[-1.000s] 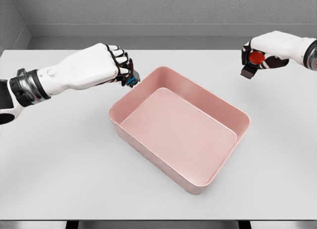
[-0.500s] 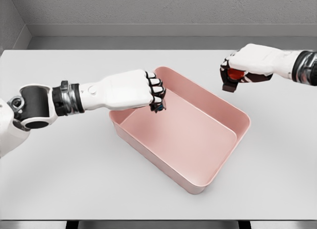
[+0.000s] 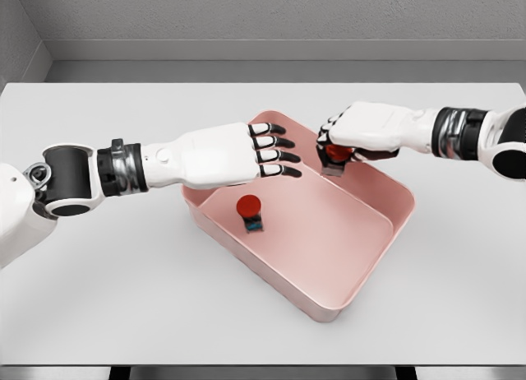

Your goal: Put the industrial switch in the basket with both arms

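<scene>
- Broad white table (image 3: 99,314), carrying everything (bare apart from the basket).
- Pink rectangular plastic basket (image 3: 374,257), lying skewed, long axis from upper left to lower right.
- White left hand (image 3: 246,156), reaching in from the left above the basket's near-left corner, fingers stretched flat and holding nothing.
- White right hand (image 3: 353,133), hovering over the basket's far rim, fingers curled around a second red-capped switch (image 3: 335,155), gripped and hanging just inside the wall.
- Small industrial switch with a round red button on a dark body (image 3: 249,211), sitting upright on the basket floor near the left wall, directly below and slightly nearer than the left fingertips.
- Coming move, at a guess: letting go with the right hand, since its switch already sits above the basket's interior; nothing farther to travel except down.
- Against half a second ago: left hand closed then on its switch, now opened with the switch dropped in; right hand then outside the rim at the right, now shifted leftward over it.
</scene>
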{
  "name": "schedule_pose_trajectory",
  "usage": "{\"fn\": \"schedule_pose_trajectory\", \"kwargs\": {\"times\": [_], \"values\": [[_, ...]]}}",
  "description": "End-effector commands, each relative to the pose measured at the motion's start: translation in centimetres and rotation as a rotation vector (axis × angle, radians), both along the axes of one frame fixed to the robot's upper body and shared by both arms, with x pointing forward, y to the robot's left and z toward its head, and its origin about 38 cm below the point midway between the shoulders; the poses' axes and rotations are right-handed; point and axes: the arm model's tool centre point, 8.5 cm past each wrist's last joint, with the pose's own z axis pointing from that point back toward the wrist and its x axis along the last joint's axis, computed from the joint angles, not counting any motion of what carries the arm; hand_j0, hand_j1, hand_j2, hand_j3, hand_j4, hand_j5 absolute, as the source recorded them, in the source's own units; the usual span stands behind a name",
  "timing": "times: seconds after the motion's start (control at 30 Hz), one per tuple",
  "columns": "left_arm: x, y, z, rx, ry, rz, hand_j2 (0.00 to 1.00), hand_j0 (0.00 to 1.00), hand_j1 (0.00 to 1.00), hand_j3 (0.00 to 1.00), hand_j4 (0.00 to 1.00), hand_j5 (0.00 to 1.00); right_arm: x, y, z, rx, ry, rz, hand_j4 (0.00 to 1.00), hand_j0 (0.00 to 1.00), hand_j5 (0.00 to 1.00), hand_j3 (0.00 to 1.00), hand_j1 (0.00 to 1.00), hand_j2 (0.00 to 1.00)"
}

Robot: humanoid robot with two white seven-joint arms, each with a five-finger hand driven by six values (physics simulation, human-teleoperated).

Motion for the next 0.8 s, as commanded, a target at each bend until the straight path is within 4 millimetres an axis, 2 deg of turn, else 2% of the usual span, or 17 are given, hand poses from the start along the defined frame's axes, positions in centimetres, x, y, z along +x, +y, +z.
{"fn": "schedule_pose_trajectory", "kwargs": {"times": [0.0,0.13,0.17,0.2,0.4,0.53,0.67,0.77], "values": [[0.2,0.3,0.2,-0.004,-0.002,0.008,1.0,1.0,1.0,1.0,1.0,1.0,-0.1,0.6,-0.3,0.005,0.01,0.012,0.43,0.43,0.43,0.43,0.43,0.43],[0.4,1.8,0.3,0.014,-0.002,0.036,1.0,1.0,1.0,1.0,1.0,1.0,-0.1,0.7,-0.3,0.006,0.01,0.013,0.46,0.46,0.46,0.46,0.46,0.46],[0.5,2.6,0.4,0.025,-0.006,0.05,1.0,1.0,1.0,1.0,1.0,1.0,0.0,0.6,-0.4,0.007,0.011,0.005,0.77,0.77,0.77,0.77,0.77,0.77],[0.7,3.3,0.7,0.031,-0.015,0.069,1.0,1.0,1.0,1.0,1.0,1.0,0.0,0.7,-0.4,0.009,0.013,0.005,1.0,1.0,1.0,1.0,1.0,1.0],[0.8,7.8,1.2,0.079,-0.01,0.154,1.0,1.0,1.0,1.0,1.0,1.0,-0.1,0.8,-0.4,0.009,0.01,0.016,1.0,1.0,1.0,1.0,1.0,1.0],[0.3,13.7,1.7,0.032,0.054,0.287,1.0,1.0,1.0,1.0,1.0,1.0,0.1,0.2,0.3,0.012,-0.004,-0.003,1.0,1.0,1.0,1.0,1.0,1.0],[0.4,16.7,1.4,-0.017,0.113,0.366,1.0,1.0,1.0,1.0,1.0,1.0,1.2,-2.0,4.0,0.069,-0.09,-0.075,1.0,1.0,1.0,1.0,1.0,1.0],[1.5,19.9,0.5,-0.049,0.181,0.461,1.0,1.0,1.0,1.0,1.0,1.0,1.5,-5.7,6.2,0.074,-0.141,-0.158,1.0,1.0,1.0,1.0,1.0,1.0]]}}
